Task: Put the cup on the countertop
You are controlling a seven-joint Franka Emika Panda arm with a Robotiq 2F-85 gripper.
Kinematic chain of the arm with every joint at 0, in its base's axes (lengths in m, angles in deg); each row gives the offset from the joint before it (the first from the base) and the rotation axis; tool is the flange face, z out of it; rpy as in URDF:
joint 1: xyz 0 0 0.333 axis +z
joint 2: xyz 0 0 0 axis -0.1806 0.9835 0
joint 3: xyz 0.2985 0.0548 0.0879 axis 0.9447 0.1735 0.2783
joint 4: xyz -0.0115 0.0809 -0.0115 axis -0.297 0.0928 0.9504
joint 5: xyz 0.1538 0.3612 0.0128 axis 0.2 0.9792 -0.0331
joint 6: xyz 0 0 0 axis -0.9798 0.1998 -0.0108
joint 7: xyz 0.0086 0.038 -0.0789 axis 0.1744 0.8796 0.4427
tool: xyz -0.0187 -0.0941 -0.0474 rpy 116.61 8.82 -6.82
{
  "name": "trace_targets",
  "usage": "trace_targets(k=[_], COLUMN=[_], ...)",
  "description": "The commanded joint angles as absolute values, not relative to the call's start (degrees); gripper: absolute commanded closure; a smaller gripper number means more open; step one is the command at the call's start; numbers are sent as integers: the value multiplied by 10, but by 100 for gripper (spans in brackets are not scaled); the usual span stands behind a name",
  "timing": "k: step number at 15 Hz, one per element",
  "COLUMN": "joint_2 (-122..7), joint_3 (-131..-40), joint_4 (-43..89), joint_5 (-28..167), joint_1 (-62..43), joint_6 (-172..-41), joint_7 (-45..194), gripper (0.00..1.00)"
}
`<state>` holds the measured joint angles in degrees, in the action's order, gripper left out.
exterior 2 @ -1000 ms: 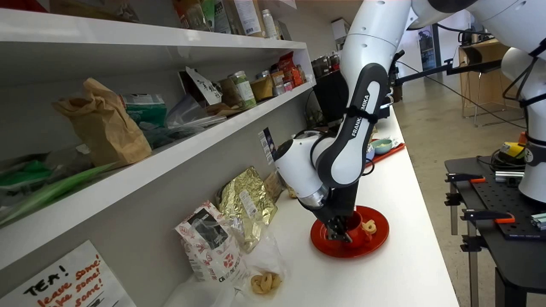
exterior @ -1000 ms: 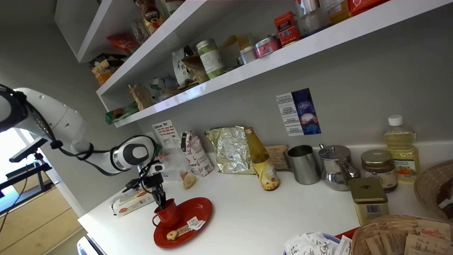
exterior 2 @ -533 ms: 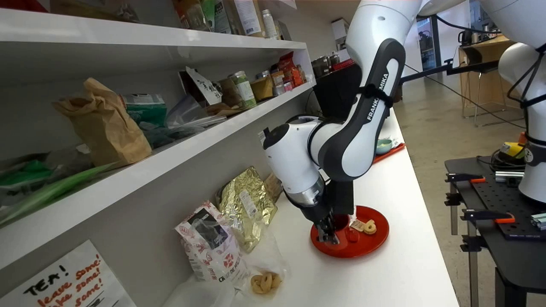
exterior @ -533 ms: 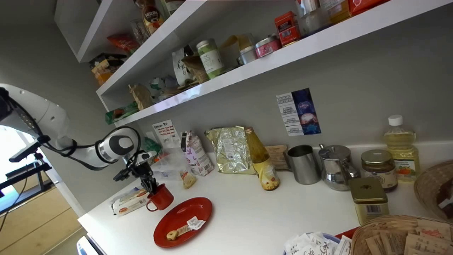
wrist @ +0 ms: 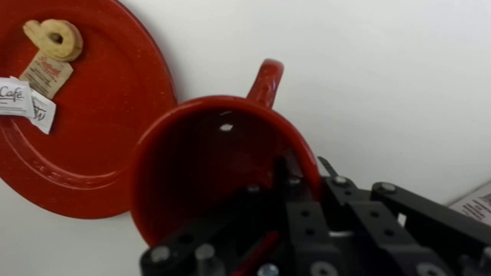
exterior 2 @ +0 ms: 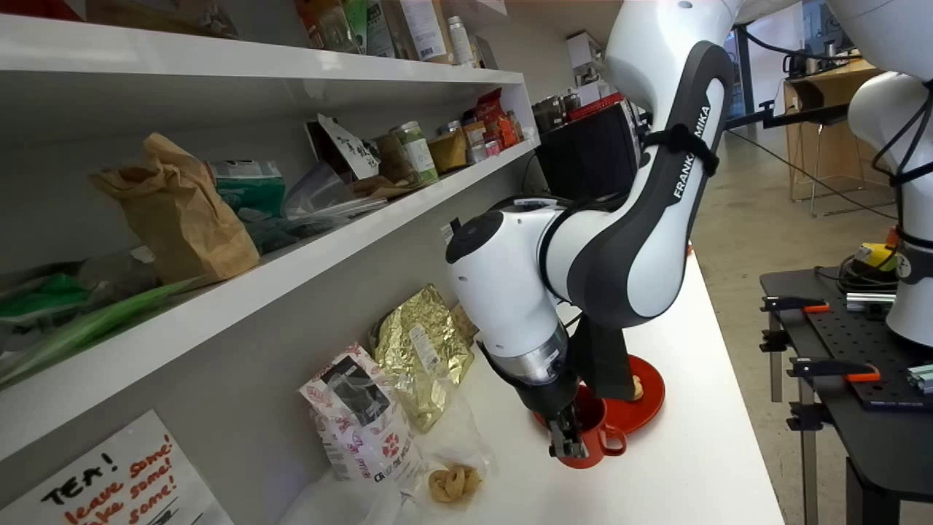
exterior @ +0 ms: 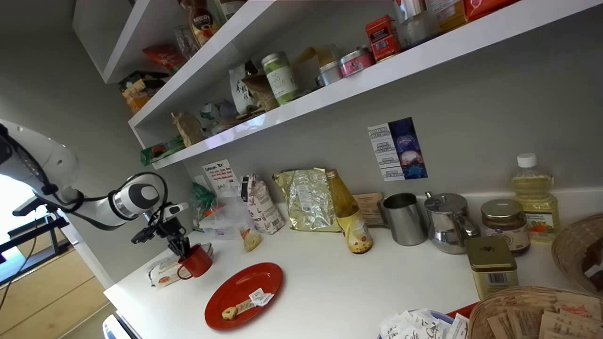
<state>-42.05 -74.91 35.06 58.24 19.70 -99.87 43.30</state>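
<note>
The red cup (exterior: 196,261) is no longer on the plate (exterior: 239,285): my gripper (wrist: 307,170) pinches its rim, so lowering to the white countertop (exterior: 325,287), I judge, comes next.

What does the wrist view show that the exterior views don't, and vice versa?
Only the wrist view: readable Café lettering on a white paper packet on the round red plate. Only the exterior views: white robot arm, white wall shelves and crumpled gold foil bag. Shared: plate, flat white countertop and the black gripper clamped on the small red cup.
</note>
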Motion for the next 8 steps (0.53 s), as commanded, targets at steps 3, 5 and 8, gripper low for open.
trace_targets(k=[3,5,8], joint_2=[-381,-360,-333], joint_3=[-724,-719,-721], joint_4=[311,295,275], joint_5=[601,612,621], joint_1=[186,184,186], joint_6=[-1002,-996,-985], joint_7=[491,523,554], gripper=[99,99,99])
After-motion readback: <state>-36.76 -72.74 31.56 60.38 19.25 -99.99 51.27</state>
